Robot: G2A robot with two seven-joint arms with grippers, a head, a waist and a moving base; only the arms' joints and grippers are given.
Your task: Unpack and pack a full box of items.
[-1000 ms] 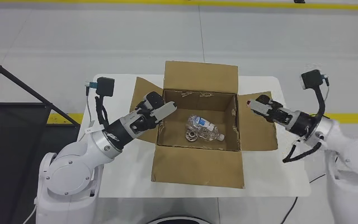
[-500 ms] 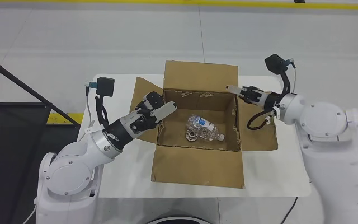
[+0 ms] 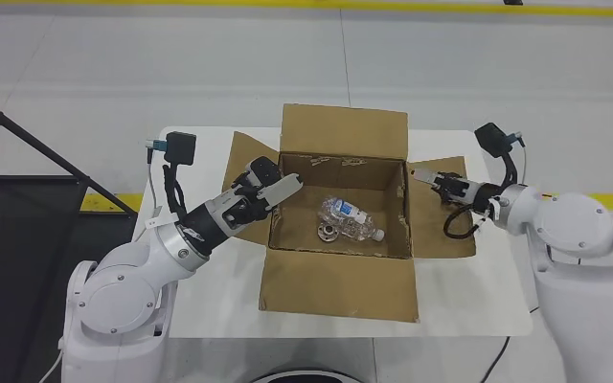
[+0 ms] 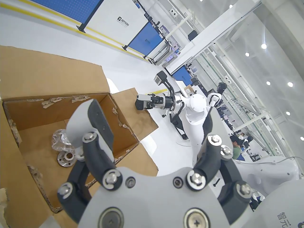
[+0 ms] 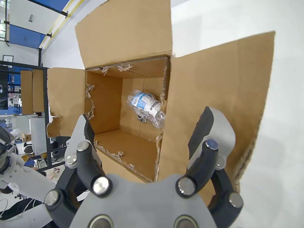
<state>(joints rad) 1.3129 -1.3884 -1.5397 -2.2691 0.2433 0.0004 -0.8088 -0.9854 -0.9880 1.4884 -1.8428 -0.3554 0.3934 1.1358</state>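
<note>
Left gripper point(image 3: 276, 183): fingers apart, nothing held, poised at the left rim of the open brown cardboard box point(image 3: 337, 283). Right gripper point(image 3: 428, 176): fingers apart, nothing held, over the box's right flap point(image 3: 442, 230). On the box floor: crumpled clear plastic bottle point(image 3: 351, 214) lying on its side, small round metal flange point(image 3: 329, 231) just beside it. Box sits on white table point(image 3: 203, 287).

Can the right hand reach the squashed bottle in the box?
Probably yes. The brown cardboard box is open, nothing covers the clear crumpled plastic bottle, and the open right hand hovers over the box's flap.
</note>
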